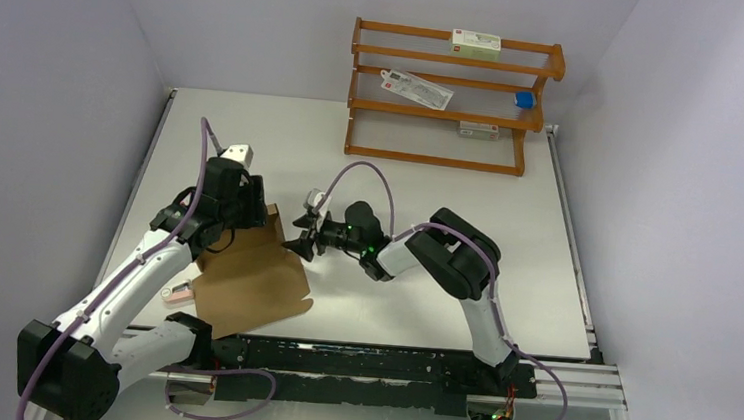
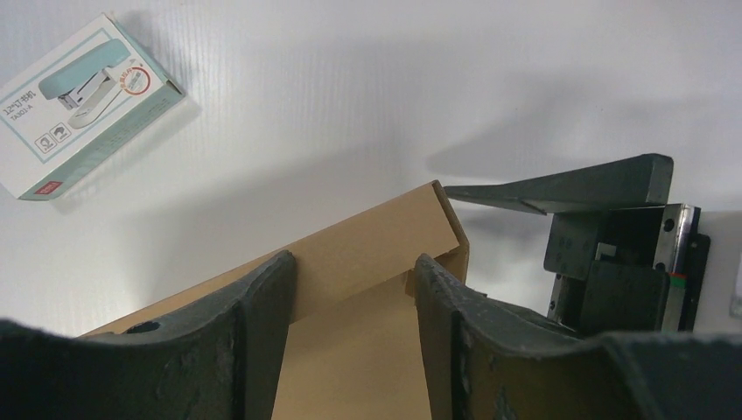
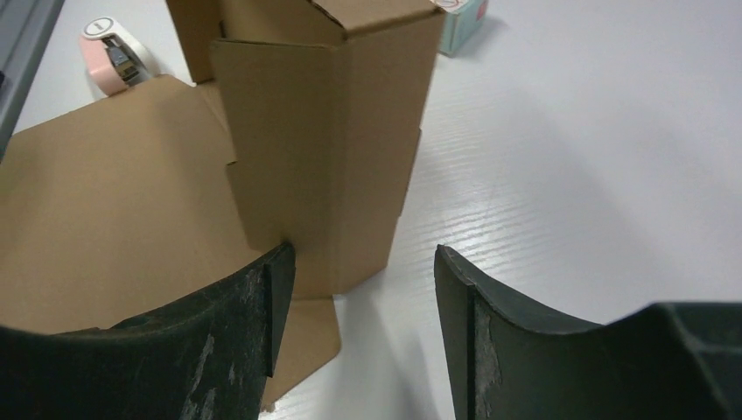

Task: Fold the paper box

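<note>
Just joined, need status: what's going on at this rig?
Both arms are working on the box. It is part-folded: the base lies flat on the table and one wall stands up at its far edge. The left gripper is open above the top of that wall. The right gripper is open at its foot. Neither is clamped on the cardboard.

Upright paper box [image 3: 324,131] flap; right end effector [image 3: 363,258] jaws spread beside it.
</note>
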Motion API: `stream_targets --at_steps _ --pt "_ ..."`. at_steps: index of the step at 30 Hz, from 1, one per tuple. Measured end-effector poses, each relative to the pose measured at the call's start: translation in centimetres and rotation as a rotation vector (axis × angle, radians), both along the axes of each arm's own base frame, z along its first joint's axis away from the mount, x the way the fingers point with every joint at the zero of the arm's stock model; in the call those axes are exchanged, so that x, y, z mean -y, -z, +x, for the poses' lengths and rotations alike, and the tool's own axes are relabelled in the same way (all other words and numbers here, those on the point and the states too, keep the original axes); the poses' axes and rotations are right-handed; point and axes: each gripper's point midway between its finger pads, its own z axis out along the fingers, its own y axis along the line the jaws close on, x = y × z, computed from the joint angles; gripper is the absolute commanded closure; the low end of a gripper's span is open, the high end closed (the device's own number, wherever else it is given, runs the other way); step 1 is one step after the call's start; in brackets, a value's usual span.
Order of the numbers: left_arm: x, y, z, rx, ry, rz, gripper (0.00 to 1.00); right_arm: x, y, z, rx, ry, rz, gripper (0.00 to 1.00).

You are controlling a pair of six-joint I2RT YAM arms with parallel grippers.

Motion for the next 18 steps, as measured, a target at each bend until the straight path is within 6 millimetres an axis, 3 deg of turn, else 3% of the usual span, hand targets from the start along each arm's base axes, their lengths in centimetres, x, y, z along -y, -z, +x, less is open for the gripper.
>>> stream_targets --at_steps 7,14,18 --pt "0.4 0.0 0.0 -0.002 0.017 -0.011 0.44 -0.3 -0.3 -0.6 0.004 -0.031 0.002 0.36" --pt "0.7 0.0 0.1 -0.001 0.033 -0.021 0.45 -1.5 -1.9 0.3 0.031 -0.027 0.035 0.4" --pt "0.9 -0.1 0.0 0.0 0.043 -0.029 0.46 -2.0 -1.8 0.6 0.034 -0.028 0.046 0.44"
